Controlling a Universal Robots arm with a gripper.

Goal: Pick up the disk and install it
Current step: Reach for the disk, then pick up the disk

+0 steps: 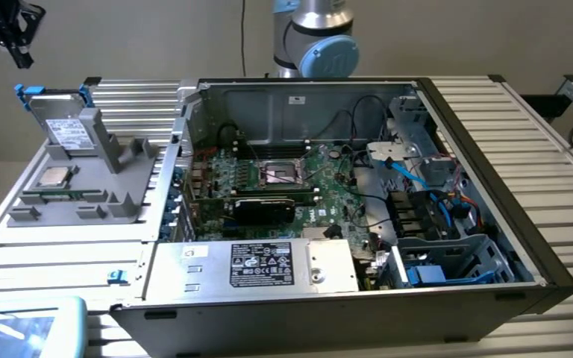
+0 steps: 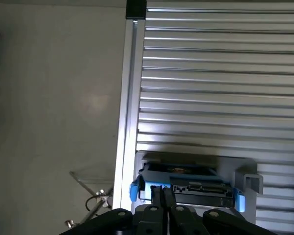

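Hovering with fingers pressed together and nothing held, the gripper (image 2: 162, 194) hangs above the disk (image 2: 186, 187), which stands on edge in a grey holder (image 2: 248, 182) beneath it.

Ribbed aluminium surface (image 1: 57, 253) carries grey parts holder (image 1: 127, 203) at exterior view's left, open computer case (image 1: 266, 112) beside it.

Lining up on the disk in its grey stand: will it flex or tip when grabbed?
The disk looks like a rigid metal slab, so probably stiff and heavy for its size. It stands on edge in the grey stand, so a sideways push might tip it. Its blue plastic frame may flex slightly.
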